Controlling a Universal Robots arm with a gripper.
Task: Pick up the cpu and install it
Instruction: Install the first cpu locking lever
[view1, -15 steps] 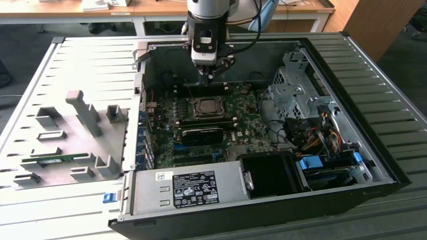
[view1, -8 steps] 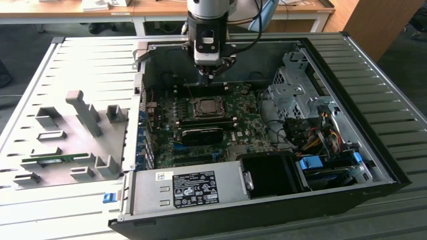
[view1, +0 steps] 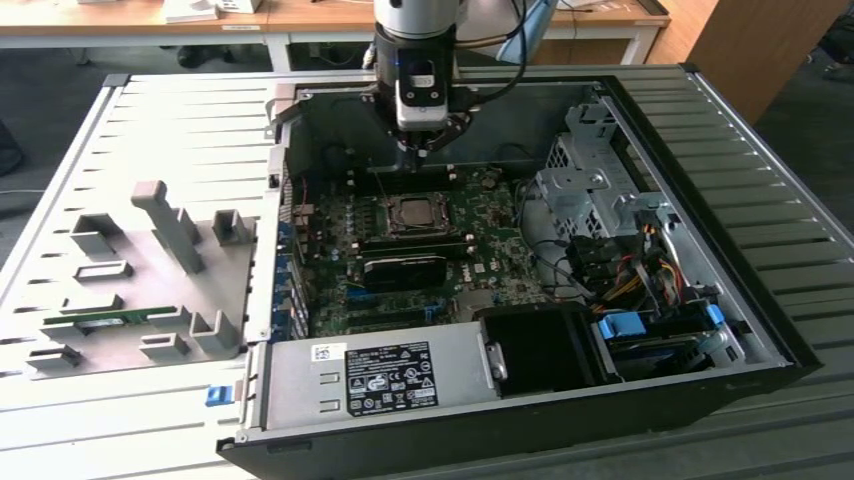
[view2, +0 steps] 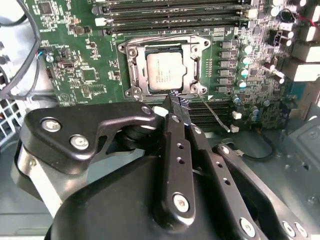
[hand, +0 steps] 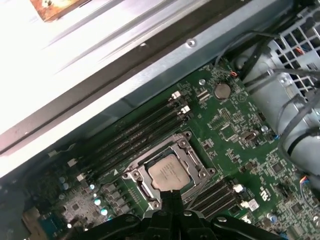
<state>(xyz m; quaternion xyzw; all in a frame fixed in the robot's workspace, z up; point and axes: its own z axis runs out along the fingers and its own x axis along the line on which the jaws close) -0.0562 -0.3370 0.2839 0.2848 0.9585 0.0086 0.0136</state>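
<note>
The cpu (view1: 414, 212) (view2: 167, 70) (hand: 170, 172), a small square chip with a silvery-grey top, lies flat inside the dark-framed socket (view2: 132, 70) on the green motherboard (view1: 494, 240). My gripper (view1: 418, 150) (view2: 175, 101) (hand: 170, 196) hangs above the socket's edge, a short way over the board. Its black fingers are pressed together at the tips and hold nothing. A thin metal lever (view2: 212, 114) sticks out beside the socket, close to the fingertips.
The open computer case (view1: 747, 300) holds a power supply (view1: 374, 380), a black fan duct (view1: 541, 345), blue-tabbed drives (view1: 627, 328), cables (view1: 641, 270) and a metal drive cage (view1: 601, 180). A grey fixture (view1: 160, 230) with a green memory stick (view1: 107, 318) lies at the exterior view's left.
</note>
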